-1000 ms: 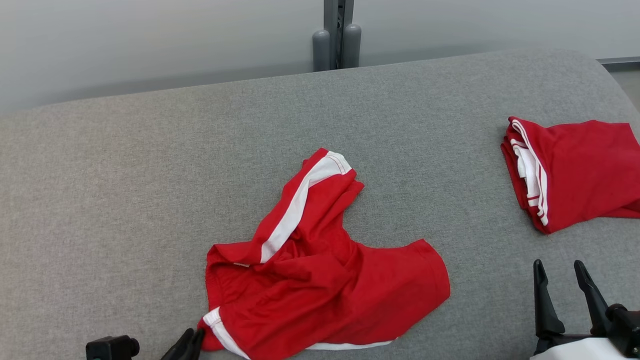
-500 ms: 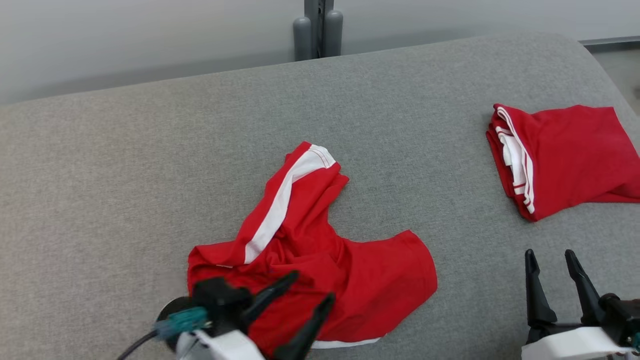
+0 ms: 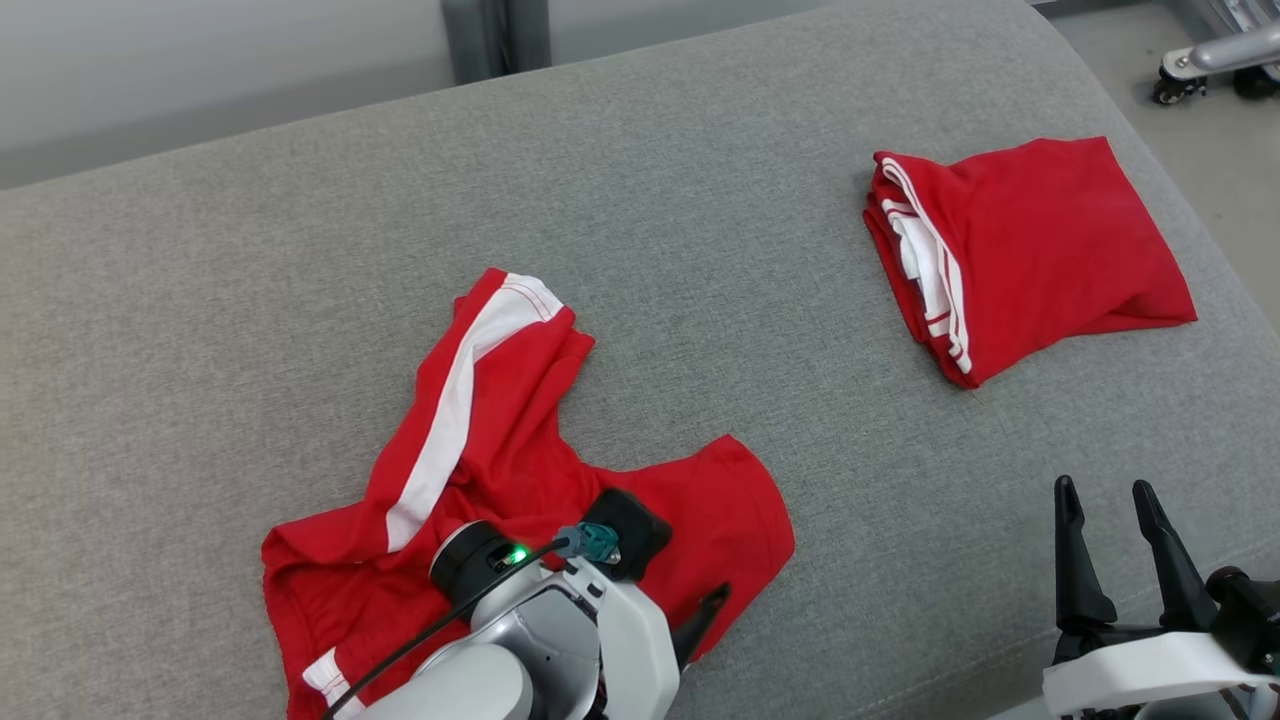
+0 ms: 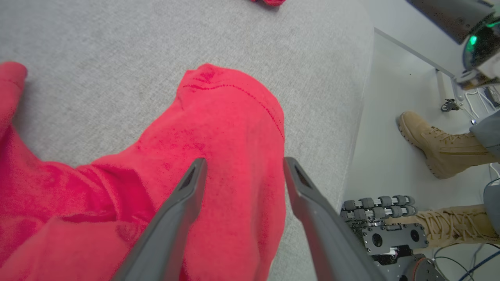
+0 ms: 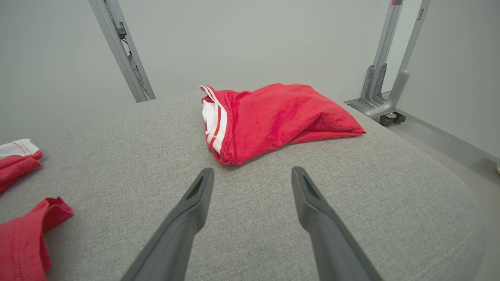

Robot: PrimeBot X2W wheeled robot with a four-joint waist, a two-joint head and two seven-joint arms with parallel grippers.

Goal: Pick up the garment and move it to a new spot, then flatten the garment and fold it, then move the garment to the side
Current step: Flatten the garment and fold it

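The garment (image 3: 480,420), red shorts with a white side stripe, lies crumpled on the grey cushion (image 3: 700,250) at centre left. My left arm (image 3: 560,650) reaches over its near part. In the left wrist view my left gripper (image 4: 242,162) stands open just above a red leg hem (image 4: 218,128), with both fingers spread and nothing between them. My right gripper (image 3: 1102,490) stands open at the lower right above bare cushion, apart from the garment; the right wrist view shows its fingers (image 5: 252,171) spread and the garment's edges (image 5: 23,234) at far left.
A second red garment (image 3: 1030,250), folded, lies at the cushion's far right (image 5: 273,117). The cushion's rounded edge (image 3: 1200,300) drops to the floor on the right. A person's tan boots (image 4: 437,140) stand on the floor beside my base (image 4: 375,203). A metal post (image 3: 490,30) stands behind.
My left gripper has opened, let go of the garment's near-left corner and swung right over the garment. The head camera has turned, shifting the whole picture. The right gripper has stayed open.
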